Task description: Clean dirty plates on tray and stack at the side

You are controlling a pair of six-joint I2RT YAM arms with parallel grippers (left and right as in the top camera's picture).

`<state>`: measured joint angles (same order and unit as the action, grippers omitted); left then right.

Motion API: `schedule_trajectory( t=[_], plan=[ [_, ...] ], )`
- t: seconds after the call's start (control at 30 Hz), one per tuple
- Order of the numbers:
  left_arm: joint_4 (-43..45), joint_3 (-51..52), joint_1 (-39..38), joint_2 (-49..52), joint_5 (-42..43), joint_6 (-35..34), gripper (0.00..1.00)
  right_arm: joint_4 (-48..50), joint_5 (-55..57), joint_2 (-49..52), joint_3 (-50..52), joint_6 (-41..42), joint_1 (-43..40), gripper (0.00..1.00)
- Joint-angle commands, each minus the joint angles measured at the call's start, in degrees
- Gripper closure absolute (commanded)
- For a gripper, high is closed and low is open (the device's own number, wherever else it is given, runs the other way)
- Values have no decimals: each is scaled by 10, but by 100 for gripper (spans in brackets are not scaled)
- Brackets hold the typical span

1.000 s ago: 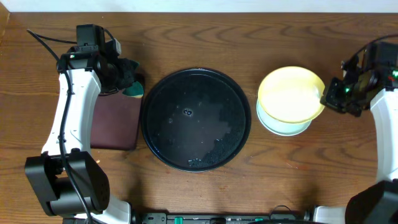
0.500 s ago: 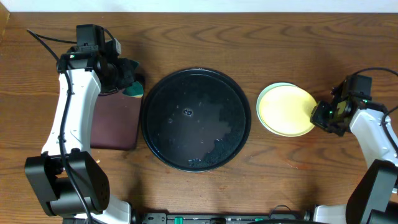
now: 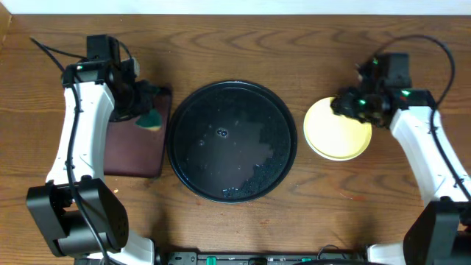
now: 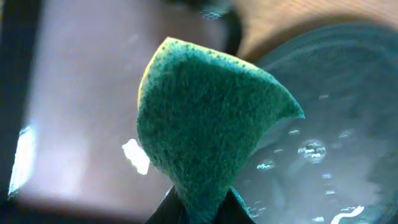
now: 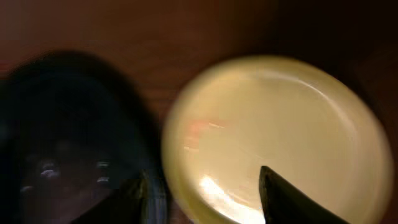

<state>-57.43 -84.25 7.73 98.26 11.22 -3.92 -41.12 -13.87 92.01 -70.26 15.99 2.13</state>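
Two arms work at the wooden table (image 3: 294, 44), one at each end. The left gripper (image 4: 199, 211) is closed on the narrow bottom edge of a green sponge (image 4: 211, 118), which fans out wide beyond the fingertips. Seen from overhead, this sponge (image 3: 152, 119) hangs over the far-right part of the maroon tray (image 3: 136, 151), just beside the rim of the black tray (image 3: 232, 147). The left wrist view shows the same: the maroon tray (image 4: 81, 106) to one side of the sponge, the black tray (image 4: 336, 124) to the other.

The black tray sits mid-table with no plate on it, its glossy surface speckled with wet glints.

The yellow plate (image 3: 338, 131) lies flat to the right of the black tray, near it but apart. A pale blue plate lies under it.

The right gripper (image 3: 349, 103) hovers over the plate's far edge. In the right wrist view its fingers (image 5: 280, 199) are spread wide apart and grip nothing; the plate (image 5: 273, 137) fills the space below them, a faint reddish patch on its surface. The black tray (image 5: 62, 124) shows dark at the left of that view.
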Motion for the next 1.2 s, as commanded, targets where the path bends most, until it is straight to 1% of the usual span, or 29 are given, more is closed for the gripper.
schedule_trajectory(
  t=[0.0,0.17,0.37,0.4,0.53,0.63,0.7,0.73,0.8,0.93,1.03,1.07,1.1,1.13,1.17],
  plan=[
    [-5,10,14,2,-71,18,92,20,-10,-3,-17,0,60,43],
    [33,53,25,3,-89,18,92,33,8,4,-17,12,116,44],
    [146,144,26,3,-89,11,92,30,21,10,-17,11,153,44],
    [164,157,26,3,-89,6,87,30,21,10,-17,11,156,44],
    [231,206,26,4,-89,-9,83,30,21,10,-17,11,159,44],
    [243,218,26,5,-89,-9,67,30,21,10,-17,11,159,44],
    [243,218,26,4,-89,-9,51,30,21,10,-17,11,159,43],
    [246,218,26,4,-89,-9,47,30,21,10,-17,11,159,43],
    [252,210,26,3,-85,-9,44,30,21,10,-17,11,159,43],
    [238,165,26,-16,-41,-9,42,30,20,9,-19,2,157,40],
    [231,125,26,-49,0,-9,41,14,20,4,-34,2,150,32],
    [233,115,26,-64,17,-9,36,6,20,1,-42,-1,146,28],
    [236,111,26,-77,33,-11,28,-4,21,-4,-53,-6,140,24],
    [245,110,26,-94,53,-14,26,-13,21,-9,-63,-11,134,18],
    [251,110,25,-106,72,-14,26,-24,21,-16,-76,-19,125,10]
  ],
)
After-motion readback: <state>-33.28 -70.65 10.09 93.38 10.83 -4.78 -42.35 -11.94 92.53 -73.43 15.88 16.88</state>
